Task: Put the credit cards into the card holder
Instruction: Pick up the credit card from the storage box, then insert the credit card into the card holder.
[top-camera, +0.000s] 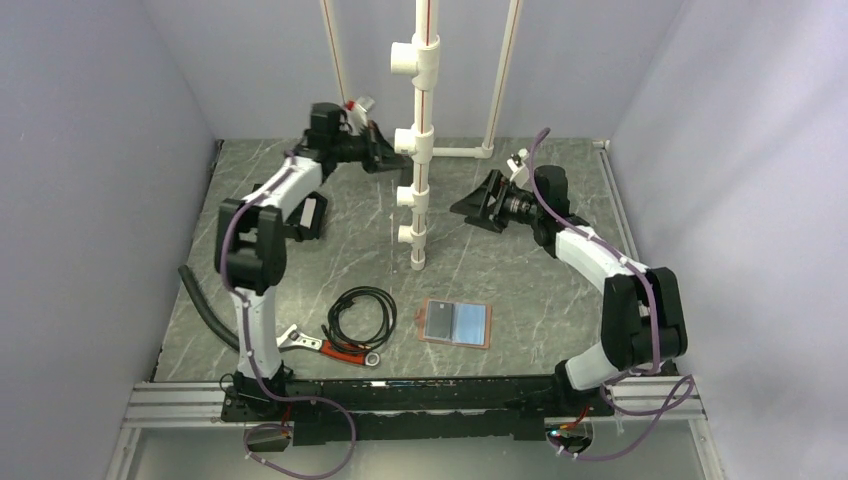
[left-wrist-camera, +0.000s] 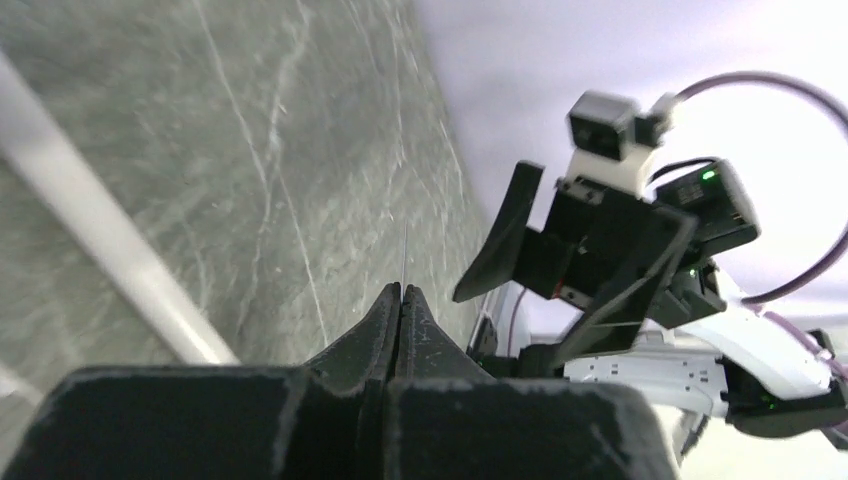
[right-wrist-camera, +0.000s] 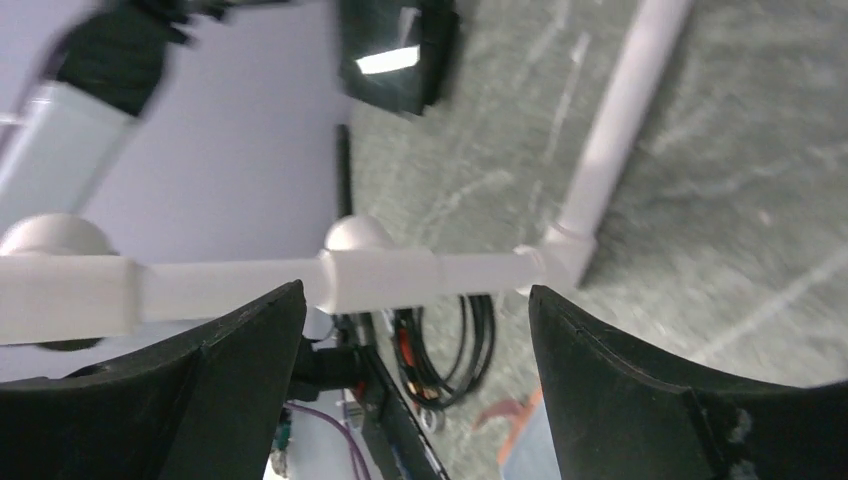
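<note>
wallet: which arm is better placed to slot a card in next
Right: it is on the wallet's side of the pipe and about to take the card from the left. The left gripper is shut on what looks like a thin card seen edge-on, while the right gripper is open and empty. Both are well away from the wallet.

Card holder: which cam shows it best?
Top external. The card holder lies spread open on the table, whole and unobstructed, with its dark grey and light blue halves visible. Right wrist catches only a blurred corner of it at its bottom edge, light blue with a brown rim. Left wrist shows none of it.
</note>
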